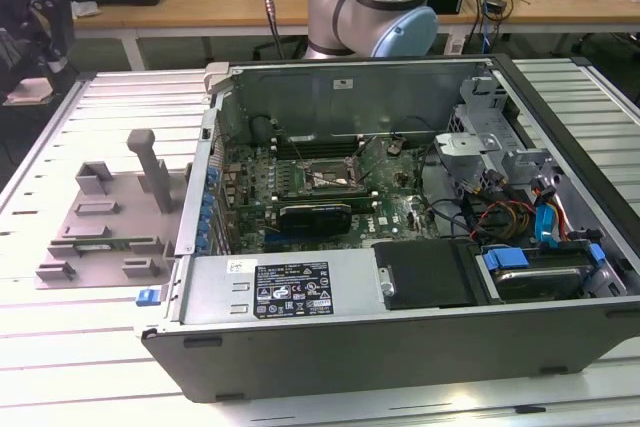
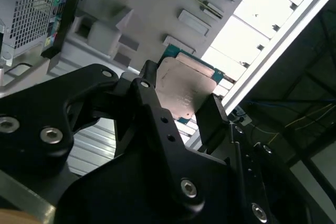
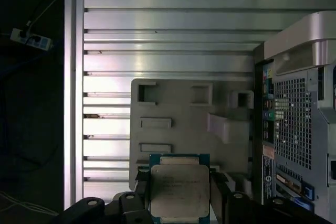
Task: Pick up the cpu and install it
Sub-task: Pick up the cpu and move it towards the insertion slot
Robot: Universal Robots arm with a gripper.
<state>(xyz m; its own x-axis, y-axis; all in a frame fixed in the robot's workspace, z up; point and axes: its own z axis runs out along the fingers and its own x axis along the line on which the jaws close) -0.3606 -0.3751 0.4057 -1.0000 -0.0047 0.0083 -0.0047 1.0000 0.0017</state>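
Over a slatted aluminium table and grey fixture, the gripper pinched the cpu by opposite edges; thin, light, likely fragile.

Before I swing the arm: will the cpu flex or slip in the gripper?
Probably stiff: the cpu is a flat metal-topped plate. Likely light, being thin. It could slip: the gripper pinches only its narrow edges, and the top looks smooth.
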